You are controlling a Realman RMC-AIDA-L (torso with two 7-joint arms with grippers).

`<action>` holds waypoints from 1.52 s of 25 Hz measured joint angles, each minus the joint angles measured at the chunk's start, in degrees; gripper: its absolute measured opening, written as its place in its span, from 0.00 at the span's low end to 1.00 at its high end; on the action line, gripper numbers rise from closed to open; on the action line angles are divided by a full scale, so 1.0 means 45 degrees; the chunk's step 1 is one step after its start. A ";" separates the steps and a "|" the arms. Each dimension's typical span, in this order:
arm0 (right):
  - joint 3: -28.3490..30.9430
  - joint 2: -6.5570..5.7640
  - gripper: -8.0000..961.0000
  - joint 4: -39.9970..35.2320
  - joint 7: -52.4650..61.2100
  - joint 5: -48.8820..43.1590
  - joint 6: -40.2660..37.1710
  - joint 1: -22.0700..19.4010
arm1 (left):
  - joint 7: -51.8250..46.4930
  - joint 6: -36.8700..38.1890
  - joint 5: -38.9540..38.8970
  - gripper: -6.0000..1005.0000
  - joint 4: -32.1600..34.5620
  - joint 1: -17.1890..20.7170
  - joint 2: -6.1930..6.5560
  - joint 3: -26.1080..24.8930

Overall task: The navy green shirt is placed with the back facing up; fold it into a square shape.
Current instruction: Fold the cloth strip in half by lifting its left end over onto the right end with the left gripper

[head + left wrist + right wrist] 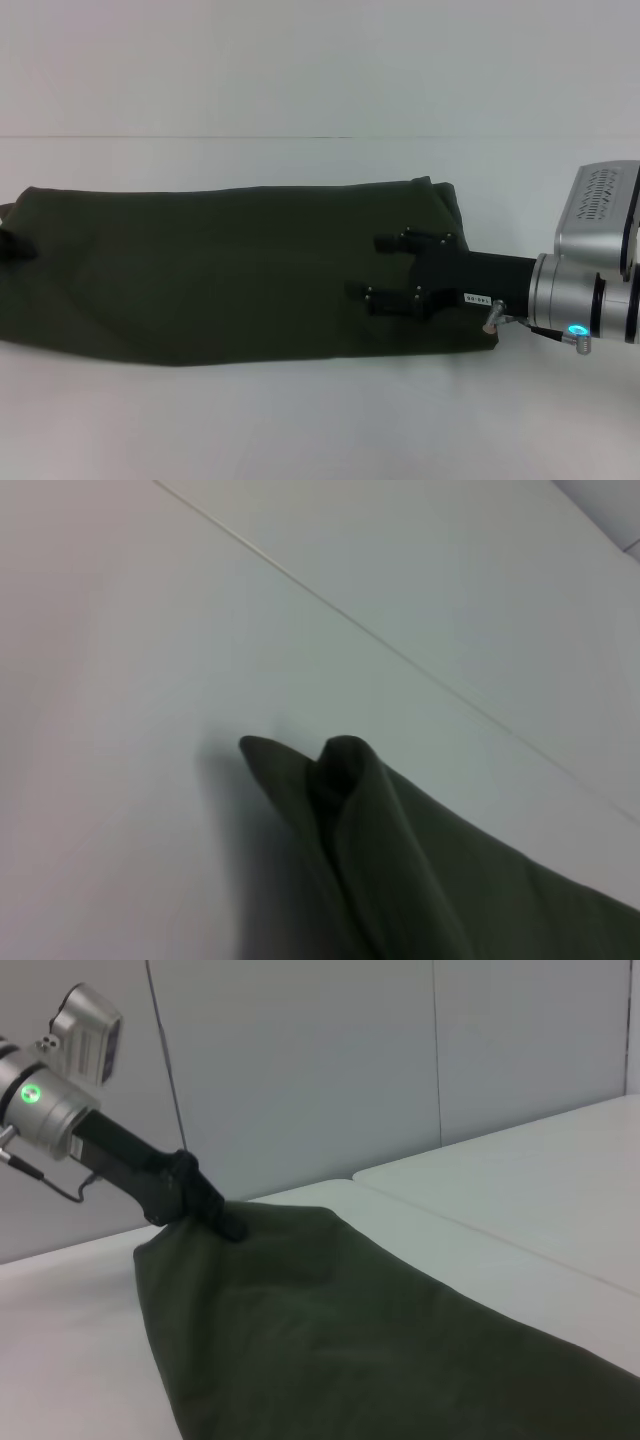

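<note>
Here the navy green shirt (220,270) lies folded long, plain-side up; right gripper (385,270) fingers spread; left's pinching the cloth.

the right arm (590,290) is a silver cylinder with a glowing cyan-green light ring, a thin dark cable at its wrist, and a perforated silver housing; its right pincer (378,270) is matte black with two blunt prongs.
</note>
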 joint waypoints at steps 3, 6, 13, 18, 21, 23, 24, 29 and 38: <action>-0.0035 0.0003 0.89 0.0014 0.0001 0.0000 0.0013 -0.0010 | -0.0412 0.0682 -0.0064 0.06 0.0360 -0.0121 -0.0035 -0.0060; -0.0039 0.0004 0.89 0.0027 0.0001 -0.0001 -0.0015 -0.0070 | -0.0797 0.1715 -0.0166 0.06 0.0911 -0.0291 -0.0120 -0.0284; -0.0008 -0.0016 0.89 0.0131 -0.0031 0.0000 -0.0019 -0.0252 | -0.1296 0.4023 -0.1129 0.07 0.1194 -0.1156 -0.0562 -0.0446; 0.0032 -0.0034 0.89 0.0132 -0.0087 -0.0001 -0.0020 -0.0380 | -0.1278 0.4083 -0.1982 0.07 0.1166 -0.1712 -0.1441 -0.0403; 0.0020 -0.0038 0.89 0.0132 -0.0092 0.0000 -0.0019 -0.0436 | -0.1076 0.3809 -0.2070 0.07 0.1109 -0.2100 -0.2151 -0.0268; 0.0037 -0.0038 0.89 0.0126 -0.0101 -0.0001 -0.0014 -0.0487 | -0.0803 0.3598 -0.2078 0.07 0.1075 -0.2275 -0.2607 -0.0191; 0.0052 -0.0037 0.89 0.0125 -0.0106 0.0000 -0.0012 -0.0515 | -0.0692 0.3525 -0.2077 0.07 0.1054 -0.2318 -0.2778 -0.0176; 0.0063 -0.0036 0.89 0.0081 -0.0112 0.0006 -0.0012 -0.0726 | 0.0036 0.2393 -0.2098 0.08 0.0185 -0.2517 -0.3457 -0.0084; 0.0078 -0.0112 0.89 -0.0106 -0.0055 0.0627 -0.0510 -0.1356 | 0.2672 0.0440 -0.4840 0.08 -0.2694 -0.2521 -0.3722 -0.0052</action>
